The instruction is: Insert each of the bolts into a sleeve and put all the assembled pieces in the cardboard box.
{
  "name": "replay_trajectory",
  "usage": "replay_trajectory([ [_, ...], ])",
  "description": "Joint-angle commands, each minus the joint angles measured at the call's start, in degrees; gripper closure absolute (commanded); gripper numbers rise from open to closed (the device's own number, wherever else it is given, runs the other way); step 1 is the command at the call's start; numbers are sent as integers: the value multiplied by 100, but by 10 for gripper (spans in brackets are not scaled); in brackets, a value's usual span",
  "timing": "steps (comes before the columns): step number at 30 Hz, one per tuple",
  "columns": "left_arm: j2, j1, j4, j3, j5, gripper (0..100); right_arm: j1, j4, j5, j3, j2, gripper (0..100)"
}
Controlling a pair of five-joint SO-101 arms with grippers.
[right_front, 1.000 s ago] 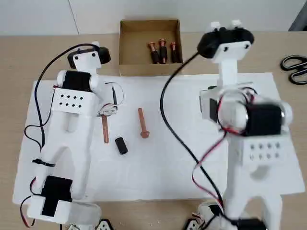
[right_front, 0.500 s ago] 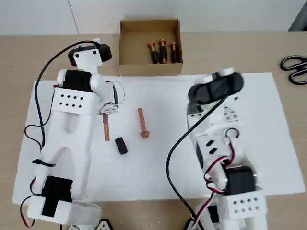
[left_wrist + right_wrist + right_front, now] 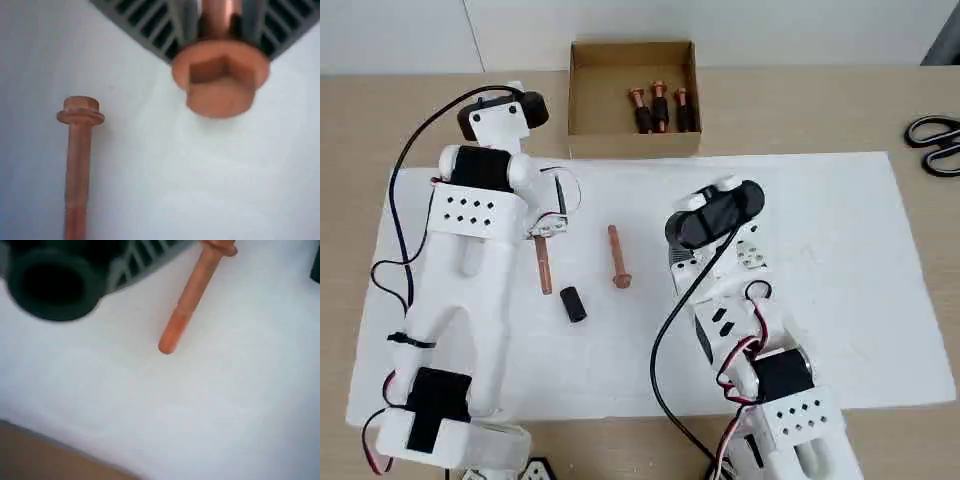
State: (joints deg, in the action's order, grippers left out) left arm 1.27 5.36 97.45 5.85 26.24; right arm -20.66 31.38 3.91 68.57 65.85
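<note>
Left gripper: we see the left gripper (image 3: 542,236) over the left part of the white sheet (image 3: 840,250), its ribbed grey fingers closed on a copper bolt.
Held bolt: the held bolt (image 3: 220,80) is clamped by its shank. In the left wrist view its hex flange head faces the camera. From above, its free length points away from the cardboard box.
Right gripper: the right gripper (image 3: 682,256) sits low over the middle of the sheet, under its black wrist camera. It grips a black sleeve against its ribbed jaw.
Held sleeve: the held sleeve (image 3: 54,284) shows its open, hollow end toward the right wrist camera. It is near the loose bolt's plain tip but apart from it.
Loose bolt: the loose bolt (image 3: 617,257) lies flat on the sheet between the two grippers. Its head is at the end away from the box.
Loose sleeve: the loose sleeve (image 3: 572,303) lies on its side on the sheet, near the loose bolt's head and not touching it.
Cardboard box: the cardboard box (image 3: 605,100) stands open on the table (image 3: 360,110) at the sheet's far edge.
Assembled pieces: we count three assembled pieces (image 3: 660,108) side by side in the box's right half, copper heads toward the far wall.
Scissors: the scissors (image 3: 935,143) lie on the table beyond the sheet's far right corner.
</note>
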Motion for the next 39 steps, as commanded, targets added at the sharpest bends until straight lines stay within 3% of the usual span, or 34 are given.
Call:
replay_trajectory([
  [1,105,44,-79,268,44,994,-110,-549,-44,141,119,995],
  [6,105,44,-158,409,193,994,-532,-1314,-633,765,119,995],
  [21,105,44,-1231,1253,369,994,-822,-3591,-686,2163,119,995],
  [33,598,1240,-1530,1719,404,994,-910,-3626,-686,2259,75,995],
  [39,1415,1345,-1688,1446,255,994,-910,-3626,-686,2259,75,995],
])
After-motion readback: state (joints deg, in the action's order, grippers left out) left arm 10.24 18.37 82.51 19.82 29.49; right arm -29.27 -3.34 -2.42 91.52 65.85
